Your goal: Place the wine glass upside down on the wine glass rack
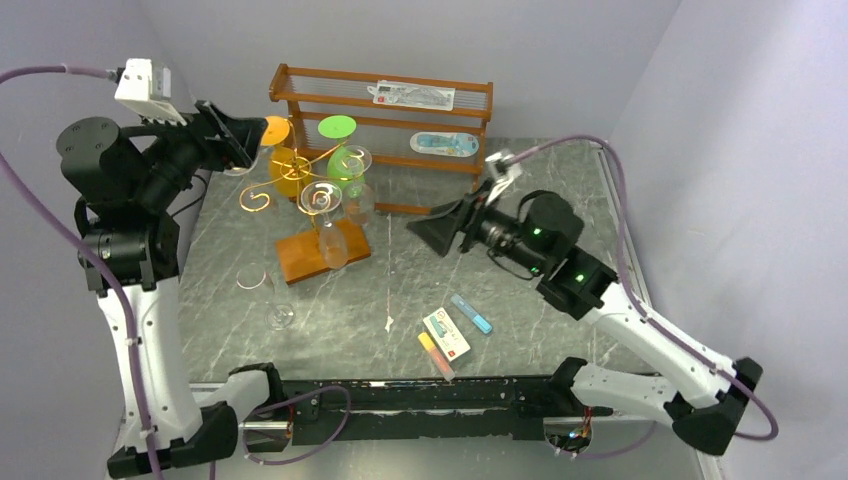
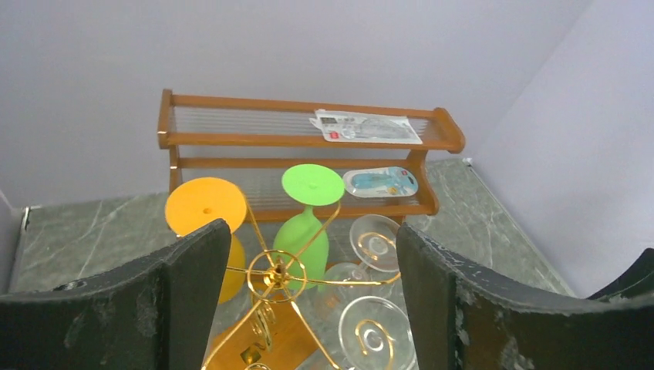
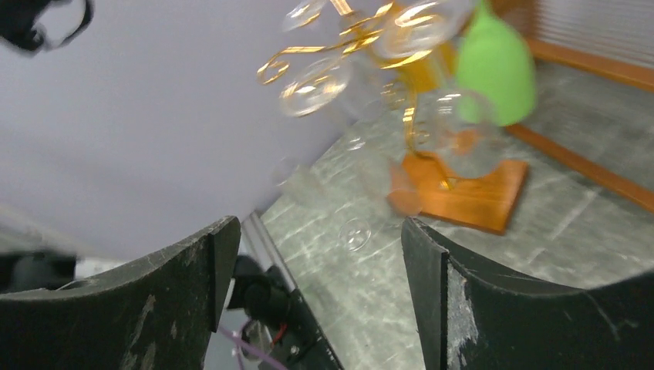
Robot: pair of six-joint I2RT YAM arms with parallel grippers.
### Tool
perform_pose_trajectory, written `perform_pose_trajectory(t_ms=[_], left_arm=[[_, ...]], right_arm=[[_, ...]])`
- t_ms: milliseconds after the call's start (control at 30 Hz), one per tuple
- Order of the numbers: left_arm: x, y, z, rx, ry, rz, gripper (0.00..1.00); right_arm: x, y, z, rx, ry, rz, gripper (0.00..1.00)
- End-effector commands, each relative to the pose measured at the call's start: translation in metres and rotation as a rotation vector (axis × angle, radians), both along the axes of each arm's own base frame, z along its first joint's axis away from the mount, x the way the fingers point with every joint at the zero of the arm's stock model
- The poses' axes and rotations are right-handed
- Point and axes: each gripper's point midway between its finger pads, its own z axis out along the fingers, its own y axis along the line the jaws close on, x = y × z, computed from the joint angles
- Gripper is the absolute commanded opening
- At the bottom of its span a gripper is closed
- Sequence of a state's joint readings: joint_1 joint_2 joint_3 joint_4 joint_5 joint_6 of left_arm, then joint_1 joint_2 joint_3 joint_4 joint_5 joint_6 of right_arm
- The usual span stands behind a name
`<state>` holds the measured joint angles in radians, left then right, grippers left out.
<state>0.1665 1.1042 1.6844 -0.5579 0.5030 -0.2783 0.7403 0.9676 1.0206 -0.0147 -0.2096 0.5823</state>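
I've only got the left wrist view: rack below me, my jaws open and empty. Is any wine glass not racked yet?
Observer: Yes. A clear wine glass stands upright on the table, nearer you and left of the wine glass rack.
Operator: Where's the right gripper?
Observer: The right gripper is right of the rack, open, empty, pointing toward it.
Operator: Other clutter?
Observer: A few small packets lie by the near edge, well right of the glass.

Wine glass rack (image 2: 276, 271) is gleaming gold on its brown base, orange glass (image 1: 283, 165) and green glass (image 1: 340, 150) are popping, table (image 1: 540, 330) is rocking grey-green marble veining.
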Motion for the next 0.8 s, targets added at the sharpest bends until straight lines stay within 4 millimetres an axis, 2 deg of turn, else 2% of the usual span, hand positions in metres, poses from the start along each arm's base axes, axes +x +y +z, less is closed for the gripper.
perform_pose_trajectory(t_ms=[0,67,133,167,333,467,567,633,767], left_arm=[[-0.011,-0.014,-0.006,0.092,-0.01,-0.02,0.81],[-0.019,-0.02,-0.003,0.105,-0.037,-0.016,0.8],[-0.025,-0.018,-0.002,0.116,-0.054,0.031,0.8],[-0.028,-0.012,-0.002,0.12,-0.06,0.081,0.8],[-0.049,0.047,-0.004,0.09,-0.045,0.427,0.8],[-0.074,0.086,0.0,0.058,-0.036,0.652,0.81],[-0.094,0.104,0.014,0.044,-0.061,0.754,0.81],[-0.111,0.114,0.031,0.03,-0.092,0.815,0.82],[-0.128,0.116,0.05,0.007,-0.143,0.819,0.82]], right_arm=[[-0.028,0.045,0.016,-0.105,-0.156,0.018,0.8],[-0.04,0.068,0.016,-0.156,-0.206,0.046,0.77],[-0.053,0.091,0.019,-0.185,-0.263,0.079,0.76],[-0.059,0.106,0.013,-0.216,-0.283,0.103,0.76],[-0.092,0.171,-0.009,-0.356,-0.42,0.169,0.77],[-0.104,0.22,-0.036,-0.43,-0.479,0.252,0.78],[-0.104,0.258,-0.062,-0.48,-0.466,0.303,0.78],[-0.1,0.279,-0.076,-0.528,-0.432,0.308,0.78],[-0.086,0.309,-0.098,-0.591,-0.415,0.271,0.78]])
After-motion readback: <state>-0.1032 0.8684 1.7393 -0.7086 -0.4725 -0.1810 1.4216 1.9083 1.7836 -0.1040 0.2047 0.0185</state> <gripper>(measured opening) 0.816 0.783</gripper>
